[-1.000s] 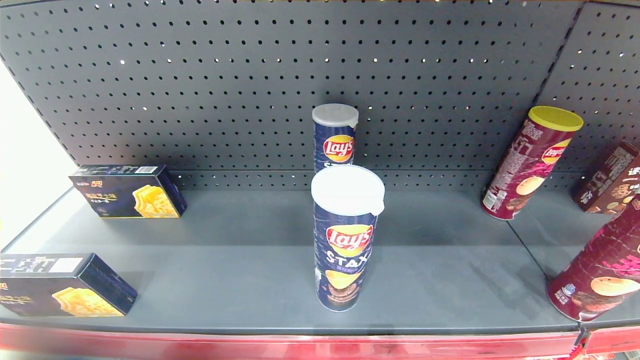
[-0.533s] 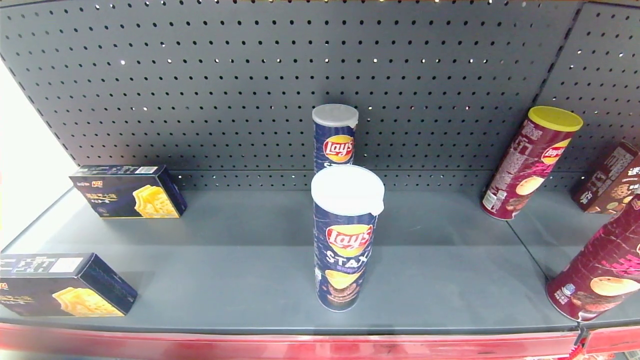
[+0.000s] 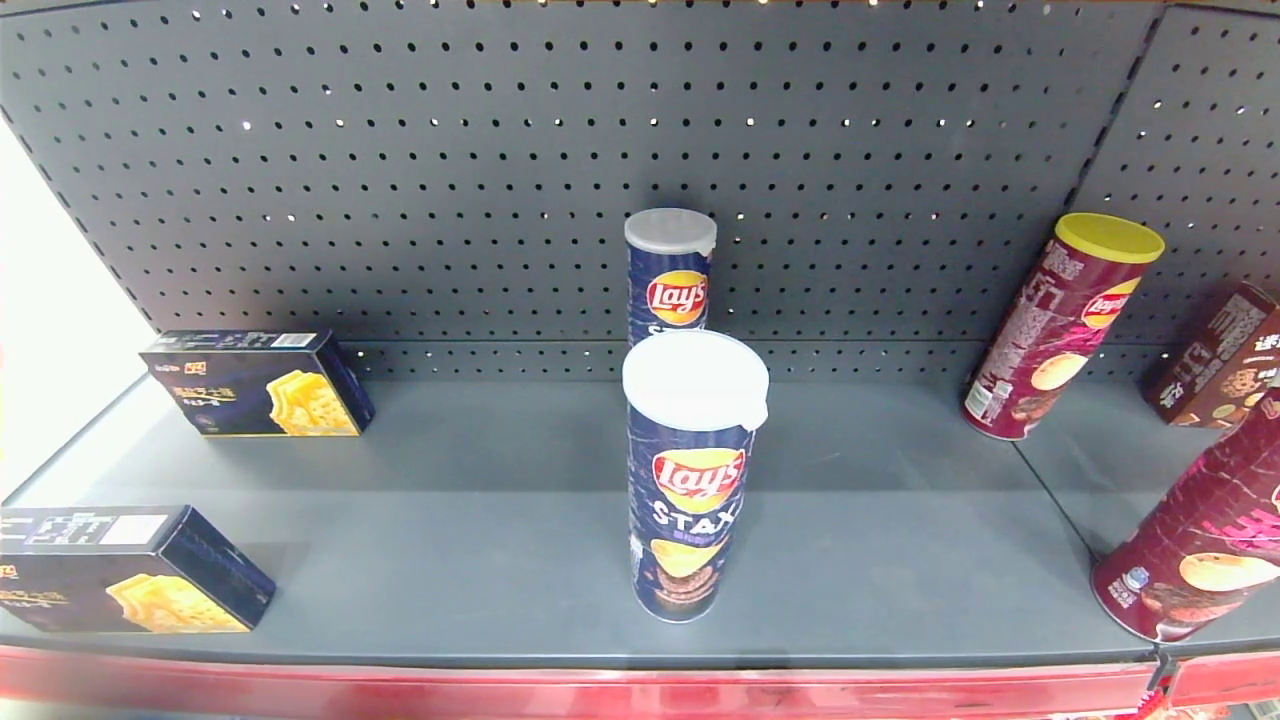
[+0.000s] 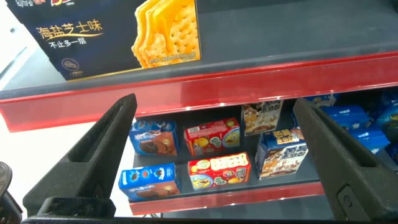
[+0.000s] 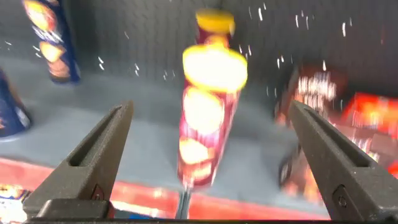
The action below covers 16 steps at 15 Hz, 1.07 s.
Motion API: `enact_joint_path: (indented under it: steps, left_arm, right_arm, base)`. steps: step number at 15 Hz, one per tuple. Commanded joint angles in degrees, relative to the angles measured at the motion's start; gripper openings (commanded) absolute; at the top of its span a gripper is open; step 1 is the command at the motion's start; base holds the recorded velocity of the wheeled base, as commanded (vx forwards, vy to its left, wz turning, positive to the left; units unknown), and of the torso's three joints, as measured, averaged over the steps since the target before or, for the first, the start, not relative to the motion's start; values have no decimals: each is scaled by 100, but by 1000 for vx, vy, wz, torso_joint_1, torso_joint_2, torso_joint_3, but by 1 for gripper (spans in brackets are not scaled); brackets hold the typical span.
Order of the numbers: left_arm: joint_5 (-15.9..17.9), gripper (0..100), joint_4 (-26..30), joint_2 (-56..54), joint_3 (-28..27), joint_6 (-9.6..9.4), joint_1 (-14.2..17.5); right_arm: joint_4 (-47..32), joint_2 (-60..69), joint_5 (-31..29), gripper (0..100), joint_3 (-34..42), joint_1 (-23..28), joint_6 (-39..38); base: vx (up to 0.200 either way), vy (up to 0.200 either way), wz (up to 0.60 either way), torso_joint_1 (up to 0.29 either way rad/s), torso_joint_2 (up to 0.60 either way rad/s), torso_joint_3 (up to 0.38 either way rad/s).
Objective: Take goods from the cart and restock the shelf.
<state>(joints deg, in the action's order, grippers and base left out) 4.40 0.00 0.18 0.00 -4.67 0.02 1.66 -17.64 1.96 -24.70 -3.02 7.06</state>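
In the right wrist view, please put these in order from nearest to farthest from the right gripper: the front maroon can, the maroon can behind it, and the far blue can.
From the right gripper:
1. Front maroon can: straight ahead, near the shelf's front edge.
2. Rear maroon can: directly behind the first, by the back panel.
3. Far blue can: at the back, off to the robot's left.

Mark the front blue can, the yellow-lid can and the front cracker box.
front blue can (image 3: 690,505): head view, middle of label
yellow-lid can (image 3: 1055,335): head view, side wall
front cracker box (image 3: 110,600): head view, front face
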Motion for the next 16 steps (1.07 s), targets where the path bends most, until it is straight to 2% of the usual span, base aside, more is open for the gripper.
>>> enact_joint_path:
  steps: [1,6,8,10,11,16]
  left_arm:
    - [-1,100,0,8,0,1,6]
    - [-1,100,0,8,0,1,6]
    - [-1,100,0,8,0,1,6]
    - [-1,100,0,8,0,1,6]
    - [-1,100,0,8,0,1,6]
    - [-1,100,0,8,0,1,6]
  right_arm:
    - [124,498,94,100,615,294,-126]
    - [1038,903,85,100,2373,135,-407]
    - [265,1377,59,100,2470,162,-521]
    - [133,1694,85,100,2470,302,-565]
    - [-245,1764,59,100,2452,302,-618]
    - [-192,1764,23,100,2452,294,-723]
  base:
    - [0,0,0,0,0,0]
    - [0,0,0,0,0,0]
    - [0,0,0,0,0,0]
    - [0,0,0,0,0,0]
    - [0,0,0,0,0,0]
    - [0,0,0,0,0,0]
